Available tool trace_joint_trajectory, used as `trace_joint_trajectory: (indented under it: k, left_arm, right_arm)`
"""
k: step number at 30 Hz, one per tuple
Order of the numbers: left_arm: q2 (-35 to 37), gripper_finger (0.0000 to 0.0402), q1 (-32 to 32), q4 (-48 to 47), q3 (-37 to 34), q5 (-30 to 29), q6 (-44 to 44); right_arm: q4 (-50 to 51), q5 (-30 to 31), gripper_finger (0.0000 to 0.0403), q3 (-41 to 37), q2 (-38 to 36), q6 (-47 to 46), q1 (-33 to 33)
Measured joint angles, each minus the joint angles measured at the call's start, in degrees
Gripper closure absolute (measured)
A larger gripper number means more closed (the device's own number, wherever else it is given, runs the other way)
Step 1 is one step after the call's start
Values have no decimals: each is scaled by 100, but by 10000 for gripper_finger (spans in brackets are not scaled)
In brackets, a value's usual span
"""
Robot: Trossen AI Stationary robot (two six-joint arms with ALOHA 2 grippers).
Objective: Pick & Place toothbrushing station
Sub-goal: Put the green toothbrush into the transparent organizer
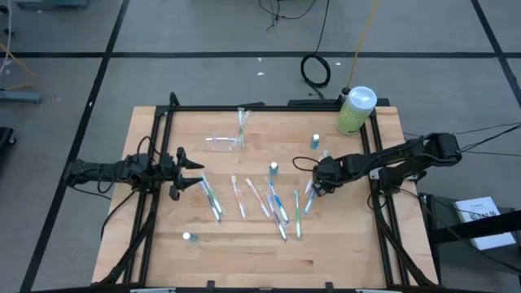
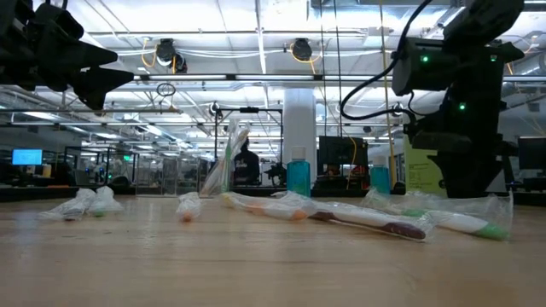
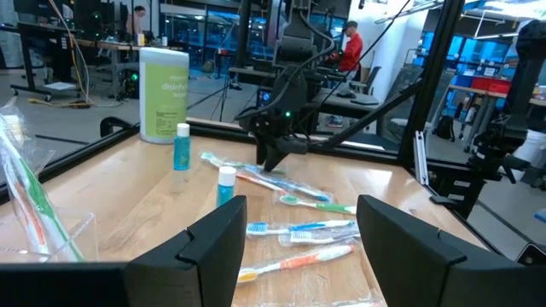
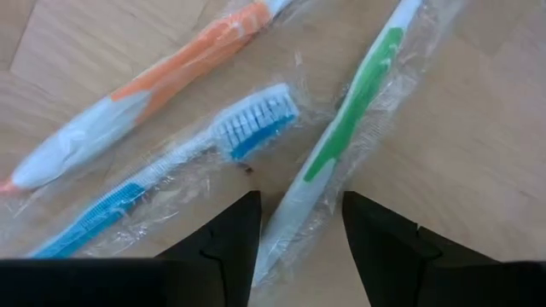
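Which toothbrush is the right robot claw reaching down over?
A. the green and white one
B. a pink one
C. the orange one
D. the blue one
A: in the right wrist view, the wrapped green and white toothbrush runs straight into the gap between the right claw's two dark fingers, while the blue toothbrush and the orange toothbrush lie off to one side.

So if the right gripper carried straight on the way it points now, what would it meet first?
Most likely the wrapped green toothbrush: it runs between the right gripper's open fingers, just ahead on the table. How much gap remains is unclear.
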State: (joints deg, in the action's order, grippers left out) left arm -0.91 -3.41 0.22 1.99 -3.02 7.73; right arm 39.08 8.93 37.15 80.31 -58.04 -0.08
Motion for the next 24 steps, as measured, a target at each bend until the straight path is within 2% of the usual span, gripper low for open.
trace_joint_trajectory:
  k: [3, 10, 16, 20, 24]
  left_arm:
    - [0, 172, 1, 1, 1, -1, 0]
    - [0, 172, 1, -1, 1, 1, 0]
    - [2, 172, -1, 1, 0, -1, 0]
    - [2, 172, 1, 0, 1, 0, 0]
    - [2, 172, -1, -1, 1, 0, 0]
  right_arm:
    - [-1, 0, 280, -2, -22, 12, 0]
    - [63, 20, 382, -15, -256, 24, 128]
    - [413, 194, 377, -44, -703, -124, 304]
    - [683, 477, 387, -39, -1096, -275, 496]
    - [519, 859, 387, -37, -1517, -280, 780]
